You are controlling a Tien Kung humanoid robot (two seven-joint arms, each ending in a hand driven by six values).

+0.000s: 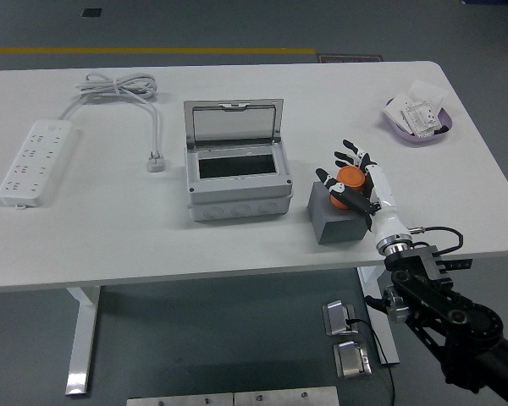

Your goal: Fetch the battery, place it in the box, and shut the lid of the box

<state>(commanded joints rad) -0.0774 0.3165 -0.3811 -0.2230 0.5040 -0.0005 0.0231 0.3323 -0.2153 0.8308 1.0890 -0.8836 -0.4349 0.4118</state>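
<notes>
The orange battery [350, 178] sits within the open right hand [356, 183] on the gray block [337, 222] beneath the fingers, while the box [237, 179] further left is left open, ready.

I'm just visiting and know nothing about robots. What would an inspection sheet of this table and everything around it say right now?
Surface: white table, looks clean.
Job's things: grey box mid-table, lid up; orange battery above a grey block.
Clutter: bowl of packets, far right.
Robot hands: right robot hand open around the battery; left nothing seen.
Cables: power strip with coiled cord and loose plug, left; thin black cable at the right wrist.
Surroundings: grey floor, yellow line behind, metal plates below.
</notes>
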